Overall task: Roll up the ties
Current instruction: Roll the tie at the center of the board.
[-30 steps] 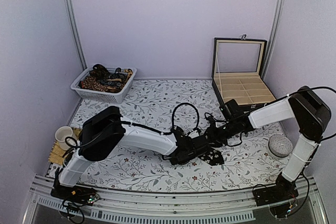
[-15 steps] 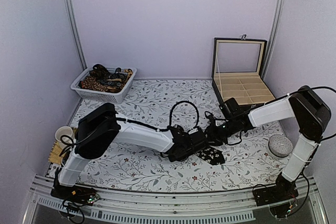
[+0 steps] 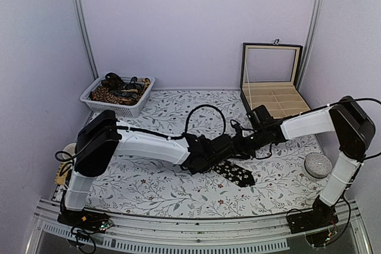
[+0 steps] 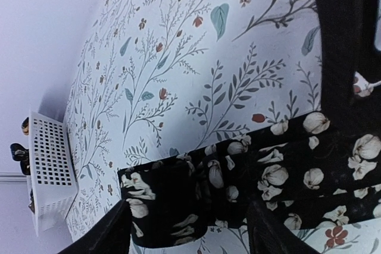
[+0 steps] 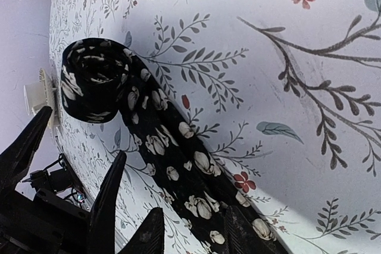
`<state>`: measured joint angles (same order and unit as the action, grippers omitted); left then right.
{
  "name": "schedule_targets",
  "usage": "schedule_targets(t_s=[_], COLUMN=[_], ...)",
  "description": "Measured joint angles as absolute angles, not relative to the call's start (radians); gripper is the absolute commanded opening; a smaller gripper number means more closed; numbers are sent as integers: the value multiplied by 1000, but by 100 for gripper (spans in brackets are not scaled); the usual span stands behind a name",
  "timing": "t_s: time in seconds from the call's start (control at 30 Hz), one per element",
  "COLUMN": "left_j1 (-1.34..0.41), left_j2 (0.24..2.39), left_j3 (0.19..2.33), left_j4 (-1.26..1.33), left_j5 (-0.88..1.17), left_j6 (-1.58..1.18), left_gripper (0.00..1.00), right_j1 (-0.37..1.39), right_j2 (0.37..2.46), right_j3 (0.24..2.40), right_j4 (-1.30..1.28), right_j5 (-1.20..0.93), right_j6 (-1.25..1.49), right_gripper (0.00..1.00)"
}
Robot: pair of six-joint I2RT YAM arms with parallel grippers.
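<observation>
One black tie with pale flower specks (image 3: 236, 173) lies on the floral tablecloth in front of both grippers. One end is rolled into a small coil (image 5: 95, 87), also seen in the left wrist view (image 4: 166, 197); the rest trails flat. My left gripper (image 3: 224, 149) is open, and the coil lies just beyond its fingertips (image 4: 107, 236). My right gripper (image 3: 238, 148) is open, and its fingers (image 5: 149, 233) straddle the flat strip (image 5: 190, 165) without closing on it. More ties, brown-orange and black, sit in the white basket (image 3: 144, 82).
An open black box with cream compartments (image 3: 277, 100) stands at back right. A grey round object (image 3: 317, 165) is at the right, with a white cup (image 3: 71, 150) and a flat woven mat at the left edge. The basket shows in the left wrist view (image 4: 50, 171).
Both grippers have risen a little over the tie. The tie now lies less covered on the cloth.
</observation>
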<state>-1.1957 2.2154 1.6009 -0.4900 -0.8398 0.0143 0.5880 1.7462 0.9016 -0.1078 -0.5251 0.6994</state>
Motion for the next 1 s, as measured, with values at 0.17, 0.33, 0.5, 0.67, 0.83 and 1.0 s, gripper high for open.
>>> schedule_targets(t_s=[0.17, 0.33, 0.5, 0.67, 0.83, 1.0], left_j1=[-1172, -1076, -881, -732, -651, -596], left_j2=[2141, 1884, 1613, 1560, 1612, 1665], left_j3=[1560, 1423, 1253, 1061, 939, 920], left_j4=[-474, -399, -261, -131, -73, 4], left_j5=[-727, -529, -342, -137, 27, 112], left_j6=[-15, -100, -202, -293, -353, -377], left_gripper=[75, 89, 100, 98, 94, 94], right_j1=[596, 625, 681, 735, 771, 778], right_j2=[1746, 1748, 1791, 1887, 1992, 2071], right_j3=[934, 1014, 1159, 1294, 1406, 1443], right_j4=[-114, -123, -119, -120, -104, -99], right_j5=[-525, -525, -526, -525, -535, -542], right_j6=[700, 703, 710, 719, 742, 770], right_gripper=[34, 34, 34, 33, 30, 29])
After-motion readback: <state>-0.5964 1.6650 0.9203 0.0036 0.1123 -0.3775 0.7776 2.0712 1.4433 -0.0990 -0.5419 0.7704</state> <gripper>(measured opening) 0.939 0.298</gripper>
